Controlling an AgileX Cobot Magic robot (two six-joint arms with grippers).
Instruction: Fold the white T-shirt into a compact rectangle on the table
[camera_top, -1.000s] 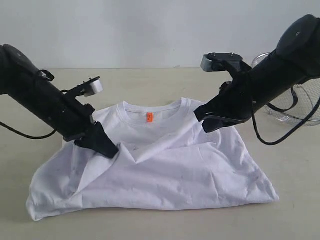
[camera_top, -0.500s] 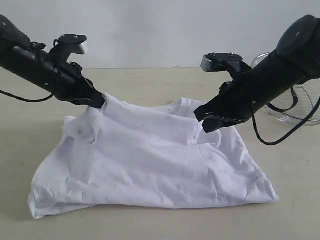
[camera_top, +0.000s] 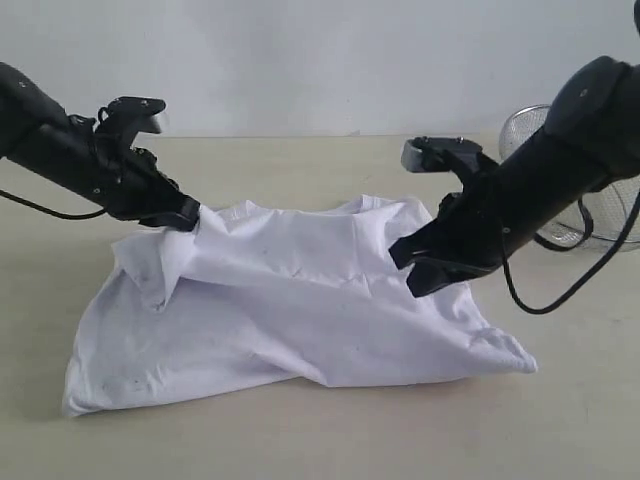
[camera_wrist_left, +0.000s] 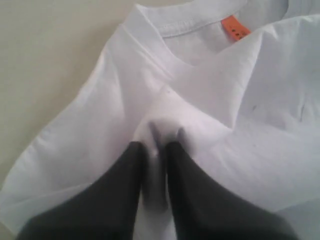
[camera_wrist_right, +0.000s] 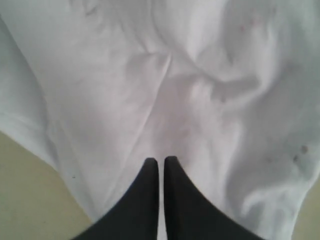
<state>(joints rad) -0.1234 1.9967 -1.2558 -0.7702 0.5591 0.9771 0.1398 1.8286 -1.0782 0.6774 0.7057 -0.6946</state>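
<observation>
The white T-shirt (camera_top: 300, 310) lies rumpled on the table (camera_top: 300, 165), one layer drawn up and back over the collar. My left gripper (camera_top: 192, 215) holds the raised peak of that layer at the shirt's back left. In the left wrist view its fingers (camera_wrist_left: 156, 146) stand slightly apart with a fold of cloth between them, and the orange neck tag (camera_wrist_left: 235, 27) shows beyond. My right gripper (camera_top: 400, 262) is shut, low over the shirt's right side. Its tips (camera_wrist_right: 161, 160) hover a little above the cloth; no cloth is pinched.
A wire basket (camera_top: 560, 170) stands at the back right behind the right arm, with that arm's black cable (camera_top: 560, 295) looping in front of it. The pale wall (camera_top: 320, 60) runs along the table's far edge.
My left gripper lifted a layer of the shirt from its left middle up and back over the collar, then lowered a little. The right arm dropped slightly, and the shirt's right front corner drew inward.
</observation>
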